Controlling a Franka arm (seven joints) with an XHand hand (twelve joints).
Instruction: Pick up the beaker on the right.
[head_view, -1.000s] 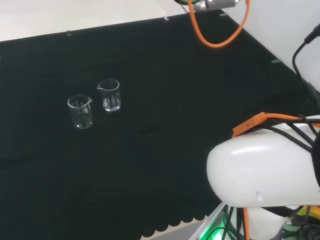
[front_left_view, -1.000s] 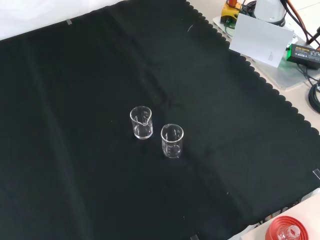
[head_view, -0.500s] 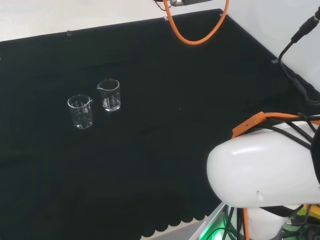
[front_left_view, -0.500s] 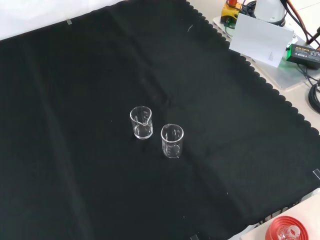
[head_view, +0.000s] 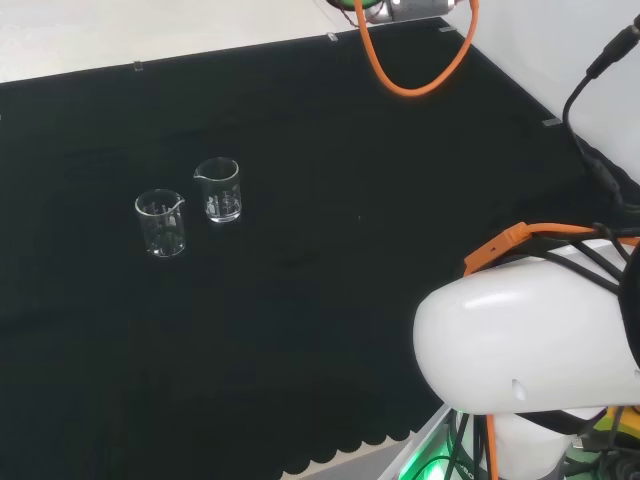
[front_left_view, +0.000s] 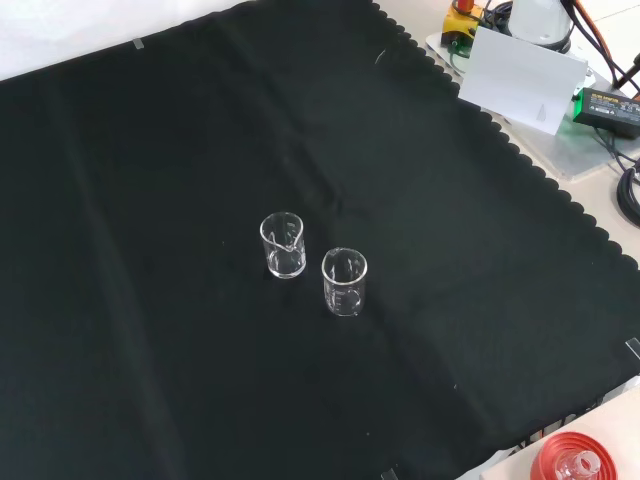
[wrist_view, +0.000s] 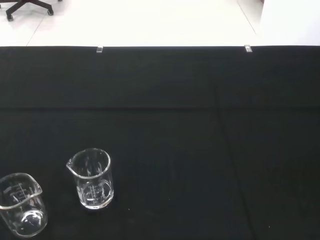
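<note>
A: How far along can the task be judged to be?

B: Hardly begun, it would seem. Two clear beakers are seen upright on the black cloth (front_left_view: 150, 150), close together but apart, neither touched by anything. In the head view, at the left middle of the frame, the right-hand beaker (head_view: 218, 189) is placed just right of and slightly above the other beaker (head_view: 161, 223). In the front view both are found near the centre of the frame.

A: And the hand?

B: Its state cannot be told. The approach, the grasp and the lift are all judged to be left.

A: What has changed against the earlier pictures?

B: The beakers are found where they were. In the head view, the orange cable (head_view: 420, 60) looped at the upper edge has been shifted sideways, first left, then back right, and the black cable (head_view: 590, 80) at the upper right has been bent differently, so the arm is taken to be in motion.
</note>
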